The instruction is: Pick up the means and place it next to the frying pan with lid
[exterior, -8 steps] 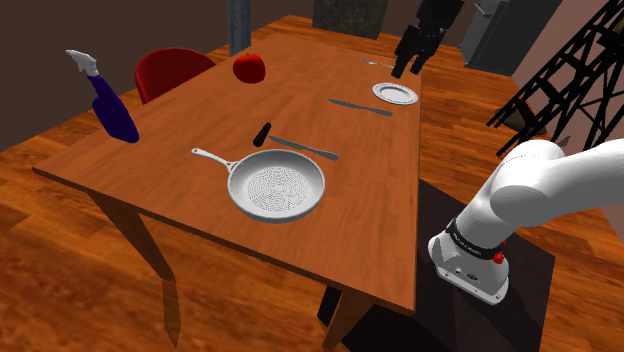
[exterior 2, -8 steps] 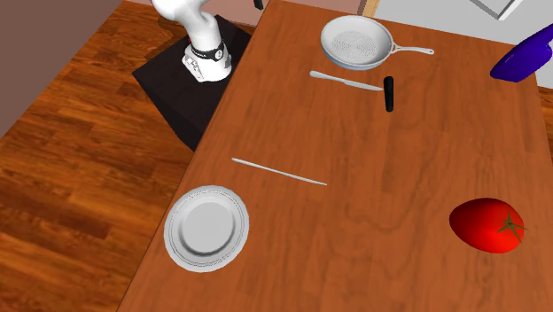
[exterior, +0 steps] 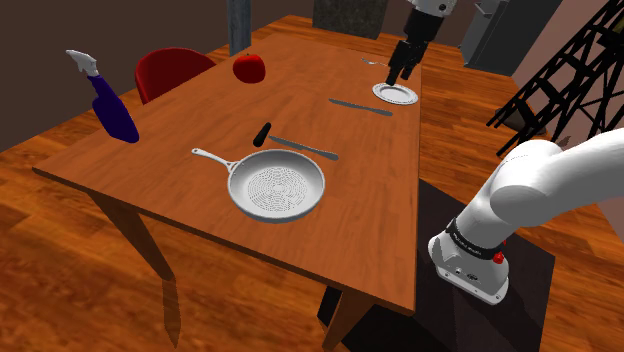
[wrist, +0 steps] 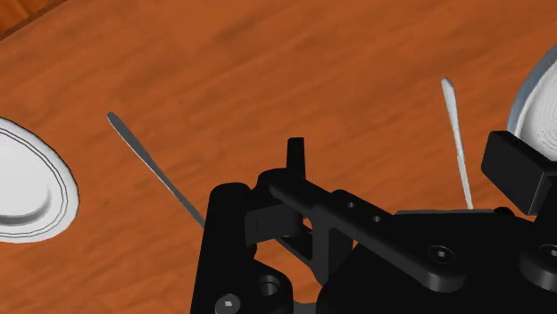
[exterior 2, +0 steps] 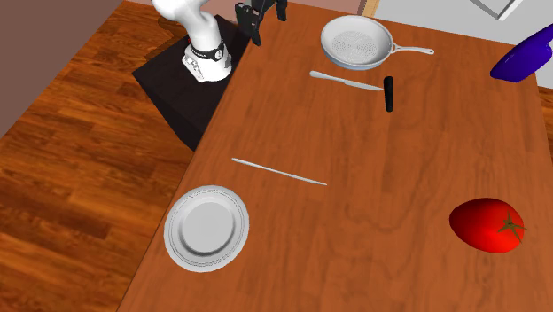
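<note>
Shoulder view shows the black 2-finger gripper (exterior: pixel 400 70) hanging well above the brown wooden table (exterior: pixel 340 210), its fingers apart and holding nothing. I take the task's thing to be the slim grey metal utensil (exterior: pixel 360 106). It lies flat on the wood at 7 o'clock from the small round white plate (exterior: pixel 395 92) and at 1 o'clock from the round grey frying pan (exterior: pixel 277 188), well apart from the pan. It looks light, stiff and slick, and it sits very low. A pinch across its narrow width near mid-length seems best balanced; a shallow hold could let it slip or tip.
</note>
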